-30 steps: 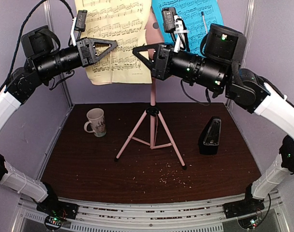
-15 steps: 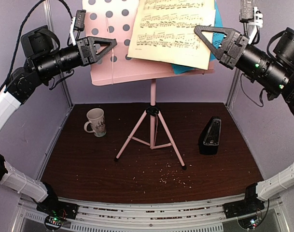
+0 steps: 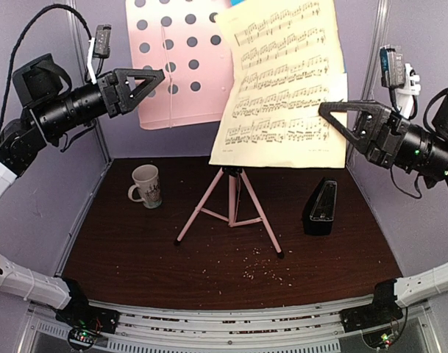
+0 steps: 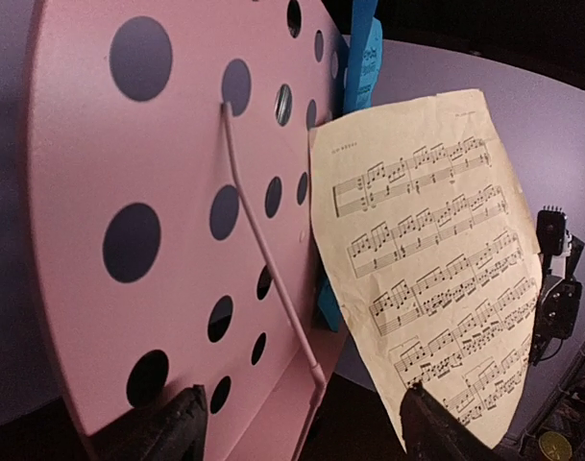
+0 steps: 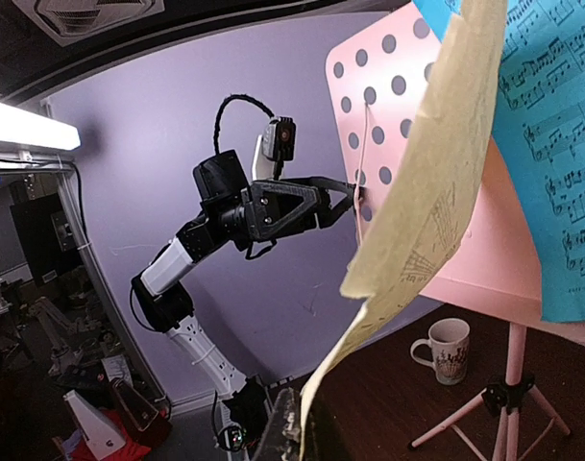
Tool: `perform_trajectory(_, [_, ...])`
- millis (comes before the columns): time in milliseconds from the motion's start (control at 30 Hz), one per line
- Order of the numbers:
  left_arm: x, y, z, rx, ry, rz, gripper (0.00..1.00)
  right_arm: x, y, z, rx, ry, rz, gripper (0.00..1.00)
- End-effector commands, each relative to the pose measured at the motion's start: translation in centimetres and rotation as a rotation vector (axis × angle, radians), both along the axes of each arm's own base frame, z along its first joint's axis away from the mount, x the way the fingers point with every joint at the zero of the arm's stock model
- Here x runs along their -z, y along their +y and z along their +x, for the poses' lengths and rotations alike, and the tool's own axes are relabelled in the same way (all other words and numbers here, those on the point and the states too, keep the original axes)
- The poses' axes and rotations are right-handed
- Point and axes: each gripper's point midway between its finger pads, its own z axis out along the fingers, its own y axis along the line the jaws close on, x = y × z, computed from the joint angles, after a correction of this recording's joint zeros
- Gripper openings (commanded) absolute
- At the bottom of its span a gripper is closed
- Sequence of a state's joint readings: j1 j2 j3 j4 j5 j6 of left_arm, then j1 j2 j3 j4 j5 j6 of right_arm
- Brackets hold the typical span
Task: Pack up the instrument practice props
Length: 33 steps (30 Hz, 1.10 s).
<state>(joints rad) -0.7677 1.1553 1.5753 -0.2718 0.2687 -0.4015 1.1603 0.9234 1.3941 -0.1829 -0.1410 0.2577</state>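
**Item 1.** Pink perforated music stand: upright, tripod feet planted at the middle of the dark desk. The round-holed plate is raised high against the purple back wall, with a thin pink wire retainer lying across its face.

**Item 2.** Yellow sheet-music page: off the plate's face, hanging tilted in front of the stand's right half and hiding the top of the post. Its lower right part is pinched in the right gripper, jaws closed flat on the paper.

**Item 3.** Blue sheet-music page: lying against the plate's right side, behind the yellow page. Mostly hidden in the overhead view.

**Item 4.** Black pyramid metronome: standing upright near the desk's right edge, well apart from the tripod feet.

**Item 5.** Left gripper: level with the plate's left edge, jaws wide, nothing between them. Whether a tip touches the plate cannot be told.

**Item 6.** Beige mug: upright toward the desk's far left corner, handle to the left.

**Item 7.** Crumbs: scattered at the desk's near middle, by the near right tripod foot.
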Motion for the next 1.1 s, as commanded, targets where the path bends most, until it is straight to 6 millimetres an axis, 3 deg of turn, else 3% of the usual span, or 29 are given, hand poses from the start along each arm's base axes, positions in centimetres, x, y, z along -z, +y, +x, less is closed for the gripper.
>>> perform_trajectory(0, [0.5,1.0,-1.4,0.006,-0.069,-0.015,0.73,3.6,0.2,-1.1,-0.083,0.13,-0.012,0.0])
perform_trajectory(133, [3.2,1.5,-2.2,0.02,-0.084,0.005,0.75,8.5,-0.2,-0.9,-0.07,0.263,-0.028,0.0])
perform_trajectory(333, [7.9,1.3,-2.5,0.03,-0.096,0.122,0.77,18.8,-1.2,0.5,0.051,0.487,-0.164,0.0])
perform_trajectory(433, [11.6,0.7,-2.4,0.055,-0.075,0.19,0.77,24.3,-1.9,1.1,0.123,0.613,-0.233,0.0])
perform_trajectory(633, [18.2,0.6,-1.9,0.059,-0.025,0.315,0.77,32.7,-5.2,2.7,0.369,0.814,-0.398,0.0])
perform_trajectory(867, [22.1,2.1,0.5,0.0,0.02,0.424,0.78,40.0,-10.8,4.9,0.641,1.066,-0.488,0.0])
perform_trajectory(1067, [24.3,5.4,4.7,-0.107,0.086,0.448,0.77,42.3,-15.2,6.8,0.852,1.235,-0.414,0.0])
